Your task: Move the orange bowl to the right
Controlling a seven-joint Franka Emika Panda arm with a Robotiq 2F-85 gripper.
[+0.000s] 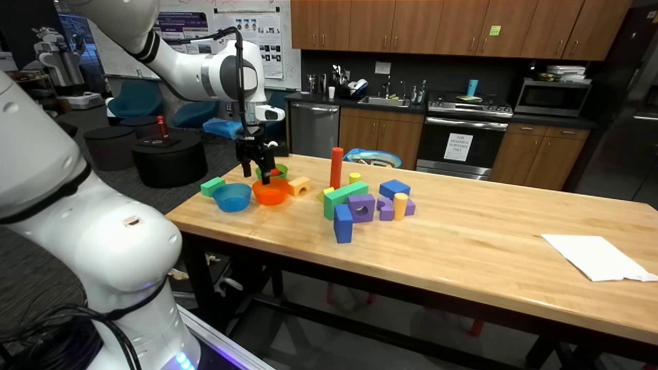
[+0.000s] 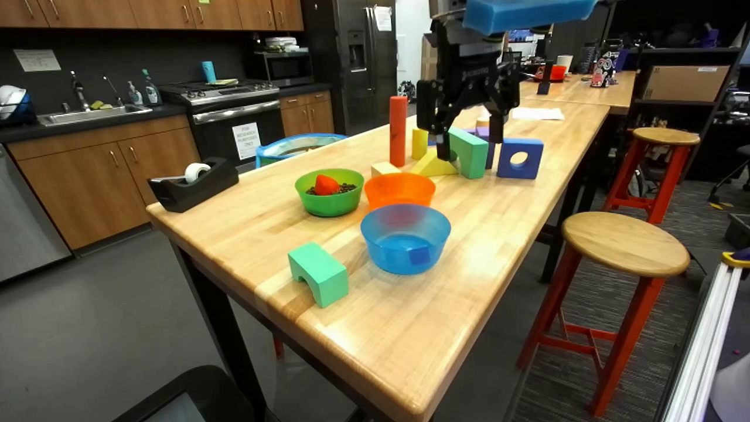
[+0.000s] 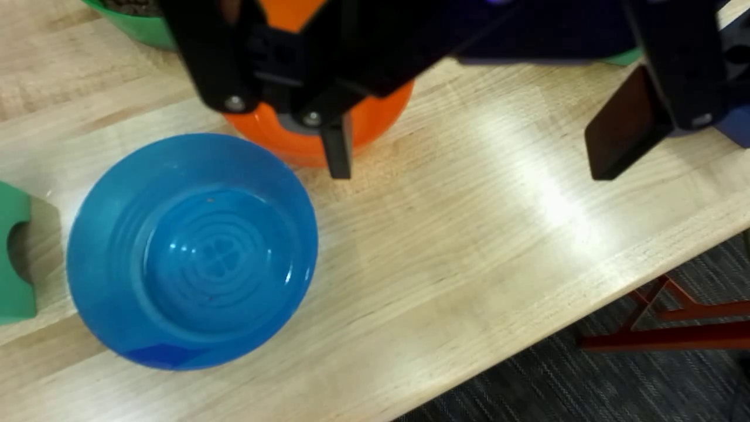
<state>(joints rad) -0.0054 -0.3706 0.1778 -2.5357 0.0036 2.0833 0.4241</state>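
While the tool point(image 2: 469, 140), spread and empty, hangs near the orange bowl point(image 2: 400, 189), the approach seems in hand; next, lower it astride the rim.

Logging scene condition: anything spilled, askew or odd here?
No spill visible. Odd: the round, translucent blue plastic bowl has a darker blue patch on its side, unlike the rest; label or stain, can't tell.

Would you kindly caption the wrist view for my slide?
Open pincer partly hiding the orange bowl beside the blue bowl.
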